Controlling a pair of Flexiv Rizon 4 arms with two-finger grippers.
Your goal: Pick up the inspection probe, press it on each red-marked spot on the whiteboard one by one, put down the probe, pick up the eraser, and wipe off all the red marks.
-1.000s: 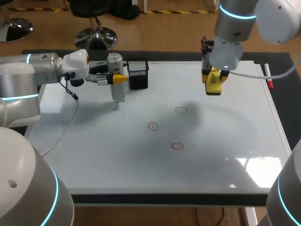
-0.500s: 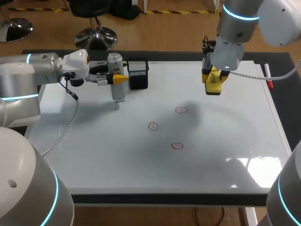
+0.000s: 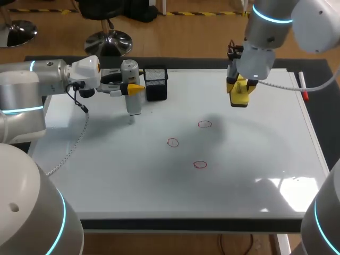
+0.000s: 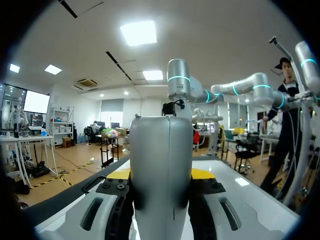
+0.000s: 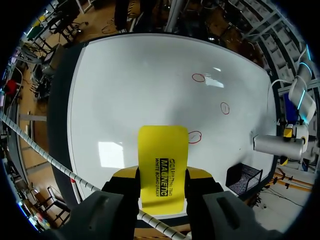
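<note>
Two short lines of black capital print run along the face of the yellow eraser (image 5: 162,150), which is gripped between the fingers of the right pincer (image 5: 162,175). Three small hand-drawn red circles (image 3: 173,142) mark the whiteboard (image 3: 255,154).

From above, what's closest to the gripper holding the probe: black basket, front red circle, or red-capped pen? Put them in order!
1. The black basket, right beside the left gripper and its probe.
2. The front red circle, mid-board toward the near edge.
3. The pen, away at the board's right edge.
</note>
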